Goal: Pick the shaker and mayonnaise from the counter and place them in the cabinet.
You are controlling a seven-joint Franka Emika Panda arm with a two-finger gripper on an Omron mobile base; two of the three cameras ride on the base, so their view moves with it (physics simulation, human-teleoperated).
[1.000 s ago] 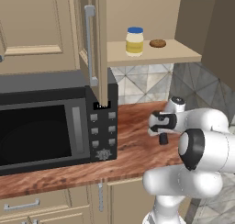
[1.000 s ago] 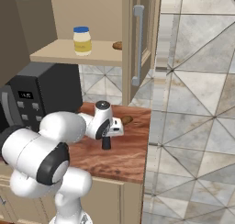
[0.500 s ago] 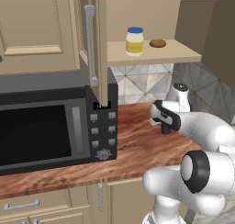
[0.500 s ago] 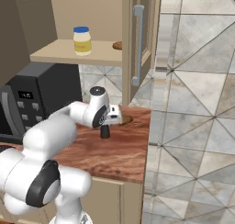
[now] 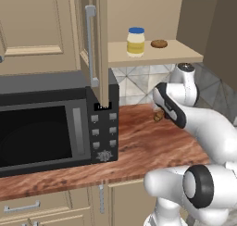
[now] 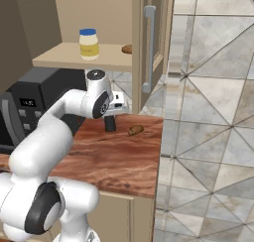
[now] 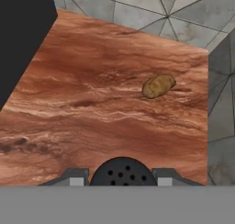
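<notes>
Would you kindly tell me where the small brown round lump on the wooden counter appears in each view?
Left base view: small brown round lump right of centre, beside the arm.
Right base view: centre, right of the black shaker.
Hand view: upper right.
Shared landmark: reddish-brown wood-grain counter.

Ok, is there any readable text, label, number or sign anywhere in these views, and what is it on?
None can be read.
Black microwave button panel: white marks, too small.
Microwave display: pale digits, blurred.
Blue-lidded mayonnaise jar with yellow label band: no legible print.

Shaker (image 7: 122, 171) cut off at the frame bottom; microwave (image 5: 41, 128) cropped left.
</notes>
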